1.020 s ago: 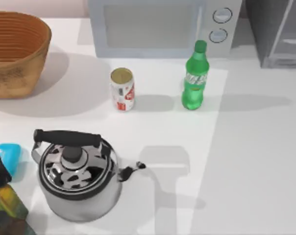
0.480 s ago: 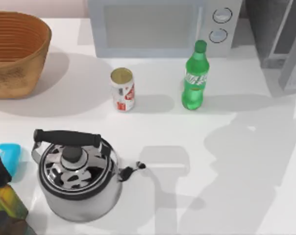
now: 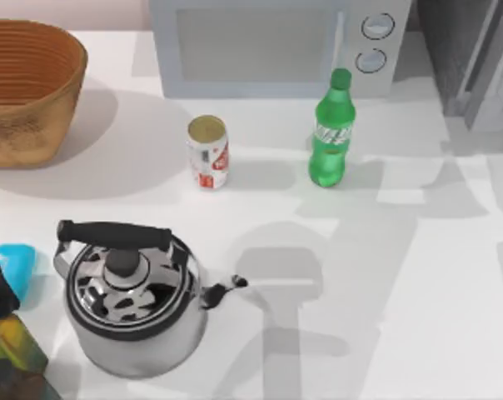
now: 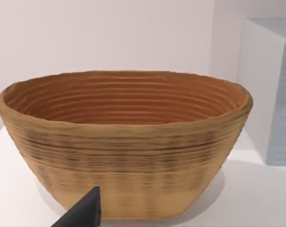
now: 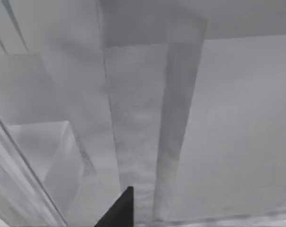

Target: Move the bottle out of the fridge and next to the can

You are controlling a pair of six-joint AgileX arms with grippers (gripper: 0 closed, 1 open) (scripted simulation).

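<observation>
1. Our right end effector (image 5: pixel 126 208): one dark finger tip shows at the edge of the right wrist view, so we cannot tell if the fingers are apart or together. It faces pale grey panels and a glass-like edge at close range. We judge this to be the dark grey boxy fridge with the glass-panelled door (image 3: pixel 476 58), at the table's far right corner.
2. Our left end effector (image 4: pixel 84 213): again one dark finger tip, spacing cannot be told. It points at the round woven tan basket (image 4: pixel 124 142) at the far left of the table. We judge this arm parked and not part of the job.
3. The slim bright-green translucent plastic bottle with the green cap (image 3: pixel 332 129) stands upright on the white table (image 3: pixel 418 317), out of the fridge, just in front of the light grey microwave with two round dials (image 3: pixel 272 42).
4. The small white-and-red can with the dull gold top (image 3: pixel 208 152) stands upright to the bottle's left, near but with a clear gap. Both are free of any end effector.
5. Judgement: the bottle is out and roughly beside the can, so the placement looks done. The right arm near the fridge door suggests door handling is the step in hand.
6. Bystanders, front left and well away from bottle and can: the chrome kettle with the black handle (image 3: pixel 131 300), the olive-yellow bottle with the black top (image 3: pixel 6 333) and a small blue object (image 3: pixel 17 262).
</observation>
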